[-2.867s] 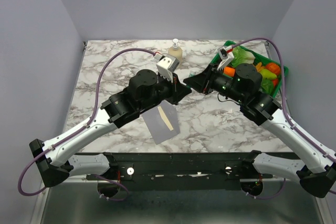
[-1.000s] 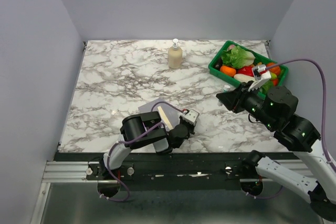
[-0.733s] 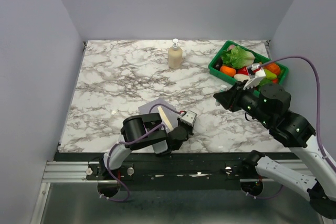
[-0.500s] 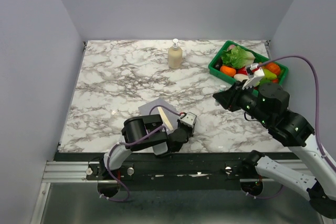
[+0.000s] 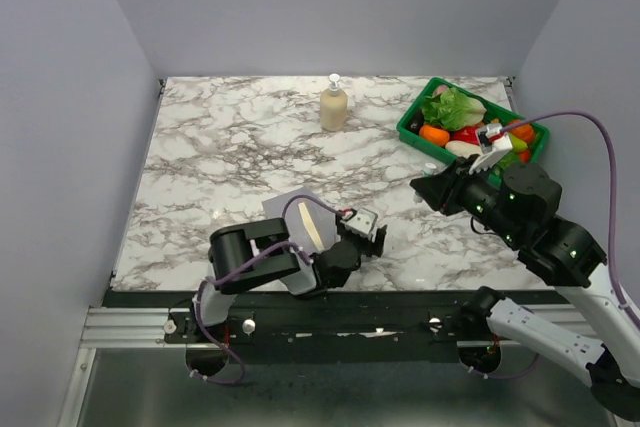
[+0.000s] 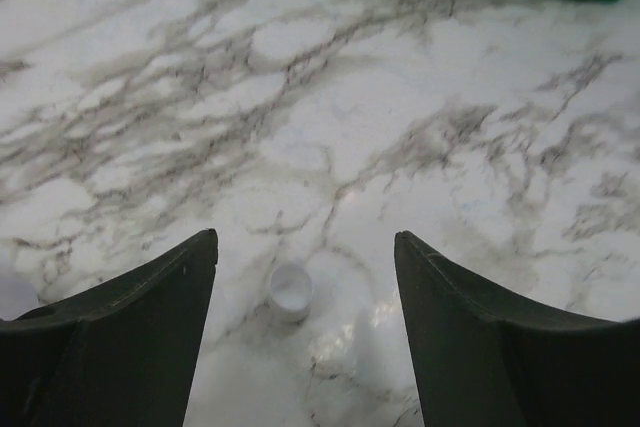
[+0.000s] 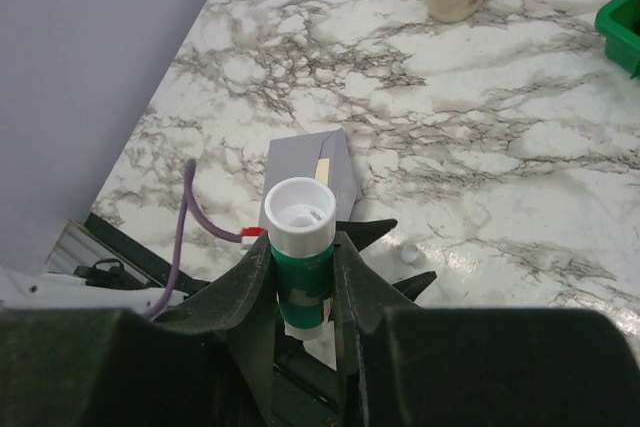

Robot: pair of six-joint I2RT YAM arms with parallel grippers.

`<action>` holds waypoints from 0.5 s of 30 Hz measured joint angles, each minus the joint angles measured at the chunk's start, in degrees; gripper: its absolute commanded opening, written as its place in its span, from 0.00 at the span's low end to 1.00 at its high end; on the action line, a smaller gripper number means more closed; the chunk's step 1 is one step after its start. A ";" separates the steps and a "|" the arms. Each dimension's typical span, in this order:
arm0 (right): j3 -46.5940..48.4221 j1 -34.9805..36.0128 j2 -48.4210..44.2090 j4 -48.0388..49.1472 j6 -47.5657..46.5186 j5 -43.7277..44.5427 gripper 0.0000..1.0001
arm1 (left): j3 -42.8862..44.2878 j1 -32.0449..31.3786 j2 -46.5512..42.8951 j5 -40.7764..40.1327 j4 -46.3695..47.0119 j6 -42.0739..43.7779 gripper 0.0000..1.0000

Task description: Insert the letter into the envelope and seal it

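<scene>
Left claw: the left gripper (image 6: 305,242) sits low over the table (image 5: 230,147) near its near edge, its 2 fingers (image 6: 150,317) spread wide with nothing between them.
Right claw: the right gripper (image 7: 303,252) hangs above the right half of the table, pinching a glue stick (image 7: 298,217) upright between its 2 fingers.
Glue stick: green body, white open top, no cap on it.
Cap: a small white cap (image 6: 291,292) lies on the marble, apart from the left gripper's fingers.
Envelope: the envelope (image 5: 285,209) lies flat near the near edge, left of centre, partly covered by the folded left arm.
Letter: the letter (image 5: 314,228) shows only as 1 narrow cream strip along the envelope's right part; grey paper covers the rest.
Far side: a soap bottle (image 5: 333,104) stands at far centre.
Far right: a green basket (image 5: 413,129) holds vegetables.
</scene>
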 measured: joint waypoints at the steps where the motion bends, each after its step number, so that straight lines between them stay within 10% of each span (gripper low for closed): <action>1: 0.07 0.00 -0.33 0.00 0.00 0.26 0.01 | 0.61 0.00 -3.32 -0.26 -2.45 -0.55 0.82; 8: 1.18 0.00 -3.61 -0.09 -0.04 3.61 0.01 | 21.14 0.52 -19.41 0.13 -30.82 -7.10 0.93; 15: 1.31 0.00 -9.18 -0.52 -2.23 6.95 0.01 | 23.82 1.99 -29.92 3.87 -53.29 -14.60 0.95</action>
